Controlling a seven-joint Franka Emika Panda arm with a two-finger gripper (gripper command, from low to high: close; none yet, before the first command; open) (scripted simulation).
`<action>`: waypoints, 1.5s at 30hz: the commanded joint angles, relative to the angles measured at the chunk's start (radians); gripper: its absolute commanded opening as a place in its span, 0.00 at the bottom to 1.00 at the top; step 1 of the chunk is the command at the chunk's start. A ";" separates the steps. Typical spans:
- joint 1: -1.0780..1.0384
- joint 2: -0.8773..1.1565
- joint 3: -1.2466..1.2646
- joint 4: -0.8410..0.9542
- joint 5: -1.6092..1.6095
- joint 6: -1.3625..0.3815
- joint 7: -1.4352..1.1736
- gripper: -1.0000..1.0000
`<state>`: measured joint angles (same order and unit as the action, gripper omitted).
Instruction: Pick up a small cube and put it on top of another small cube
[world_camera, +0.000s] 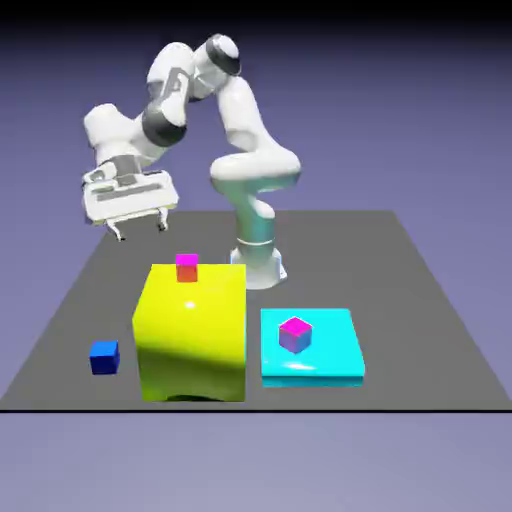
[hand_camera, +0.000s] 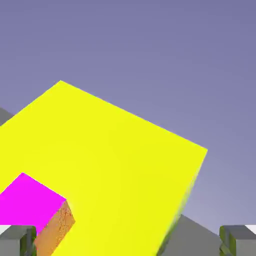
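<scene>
Small cube: the yellow-orange one is not showing in either view. It may be lying behind the large block, but I cannot tell.
Blue cube (world_camera: 104, 357): is sitting on the table (world_camera: 420, 300) at the exterior view's left, apart from everything else.
Gripper (world_camera: 142, 230): is hanging above the table's far left part, behind and left of the yellow block. The fingers are spread wide and are carrying nothing.
Yellow block (world_camera: 190, 340): is standing left of the middle and is filling most of the hand view.
Magenta cube with a red side (world_camera: 187, 267): is resting on the block's top near its far edge. It is not part of the task.
Cyan slab (world_camera: 335, 370): is lying just right of the block.
Another small cube (world_camera: 294, 335): with its magenta top and violet sides, it is sitting on the slab, with its top free.
Step in hand: by my reading, the arm is searching or approaching. No pick has been made yet.
Next move: the hand is needing to find the yellow-orange cube, come down over it with the fingers either side, and avoid the big block.
</scene>
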<state>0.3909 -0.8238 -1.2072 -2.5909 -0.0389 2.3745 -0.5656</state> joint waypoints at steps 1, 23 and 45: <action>0.012 -0.008 -0.036 0.006 -0.002 -0.018 -0.038 0.50; 0.277 -0.179 -0.834 0.131 -0.044 -0.423 -0.873 0.50; 0.273 0.005 -0.793 0.249 -0.004 -0.512 -1.010 0.00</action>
<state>0.6635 -0.8192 -1.9998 -2.3416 -0.0444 1.8620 -1.5749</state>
